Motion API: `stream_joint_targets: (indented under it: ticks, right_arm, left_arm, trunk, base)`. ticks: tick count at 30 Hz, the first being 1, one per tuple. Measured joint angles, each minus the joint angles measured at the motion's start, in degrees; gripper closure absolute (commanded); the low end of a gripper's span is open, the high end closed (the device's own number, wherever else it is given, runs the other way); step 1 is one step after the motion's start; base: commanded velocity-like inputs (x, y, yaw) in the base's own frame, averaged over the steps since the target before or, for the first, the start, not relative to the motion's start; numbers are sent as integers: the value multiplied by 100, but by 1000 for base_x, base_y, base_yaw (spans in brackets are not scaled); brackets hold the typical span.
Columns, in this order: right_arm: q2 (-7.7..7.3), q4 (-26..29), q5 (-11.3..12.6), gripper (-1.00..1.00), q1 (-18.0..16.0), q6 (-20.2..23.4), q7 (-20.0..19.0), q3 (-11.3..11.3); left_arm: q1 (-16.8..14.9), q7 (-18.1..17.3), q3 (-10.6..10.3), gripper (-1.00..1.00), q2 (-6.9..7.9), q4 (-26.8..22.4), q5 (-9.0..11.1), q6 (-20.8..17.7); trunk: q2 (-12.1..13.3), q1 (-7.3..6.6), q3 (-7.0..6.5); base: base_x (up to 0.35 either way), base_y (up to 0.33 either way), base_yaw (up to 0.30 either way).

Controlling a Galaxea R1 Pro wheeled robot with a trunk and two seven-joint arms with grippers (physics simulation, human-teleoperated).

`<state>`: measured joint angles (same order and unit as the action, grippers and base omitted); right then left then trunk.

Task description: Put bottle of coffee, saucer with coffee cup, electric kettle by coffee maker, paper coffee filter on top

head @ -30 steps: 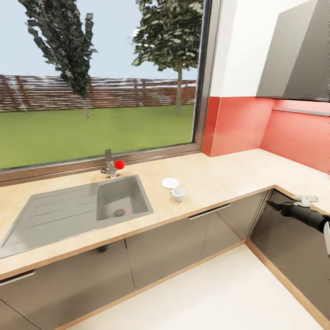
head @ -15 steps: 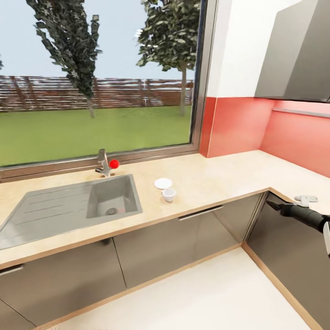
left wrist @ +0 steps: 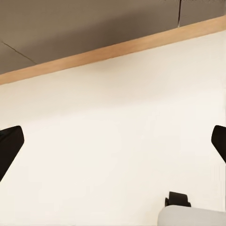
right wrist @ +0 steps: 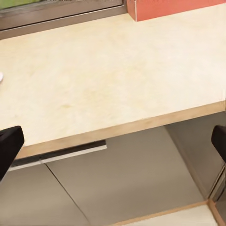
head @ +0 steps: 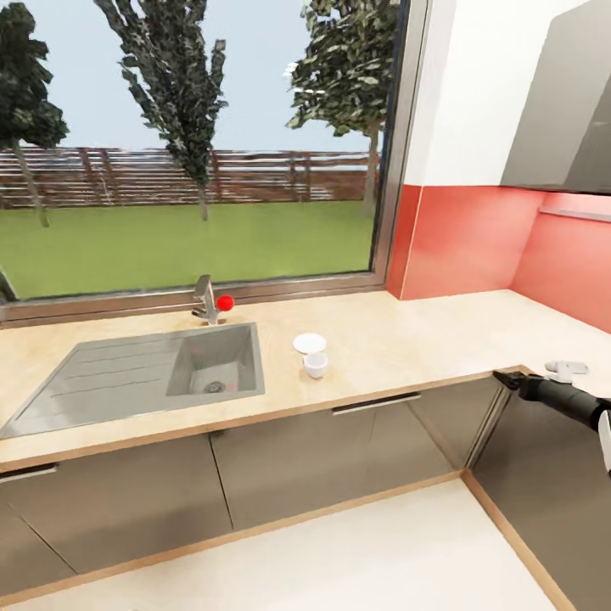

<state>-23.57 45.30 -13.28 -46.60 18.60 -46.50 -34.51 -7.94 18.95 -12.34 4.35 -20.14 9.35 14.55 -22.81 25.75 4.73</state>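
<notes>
Facing the worktop (head: 407,339), both tools wide open, holding nothing.
Saucer (head: 310,343) and coffee cup (head: 316,365) sit just right of the sink (head: 136,378); I judge them light, rigid, breakable; grip the cup's rim with my right tool (right wrist: 113,141).

The right arm (head: 560,397) is a black tube with a pale grey bracket (white casing behind).

coffee cup (head: 316,365) before saucer (head: 310,343) on countertop (head: 407,339), right of sink (head: 136,378)
</notes>
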Motion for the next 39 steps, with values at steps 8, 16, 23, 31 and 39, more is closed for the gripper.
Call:
stream_joint_targets:
  ticks: [8, 16, 23, 31, 39]
  right_arm:
    - [0, -1, 0, -100, 0, 0, 0, 2]
    - [0, 0, 0, -100, 0, 0, -1, 2]
    - [7, 0, 0, -100, 1, 8, -2, 2]
    - [31, -2, 1, -100, 2, 7, -2, 10]
    - [36, 12, 1, -100, 2, 13, -1, 3]
  left_arm:
    - [0, 0, 0, -100, 0, 0, 0, 0]
    - [0, 0, 0, -100, 0, 0, 0, 0]
    - [-1, -1, 1, -100, 0, 1, 0, 1]
    - [-1, 1, 7, -100, 0, 1, 2, 5]
    - [-1, 1, 9, -100, 0, 0, 7, 9]
  trunk:
    - [0, 1, -48]
    - [1, 1, -97]
    - [1, 2, -136]
    - [1, 1, -142]
    - [1, 1, -142]
  base:
    - [57, -273, 220]
    - [-40, -273, 215]
    - [-83, -272, 136]
    - [-83, -141, 13]
    - [-6, -8, 1]
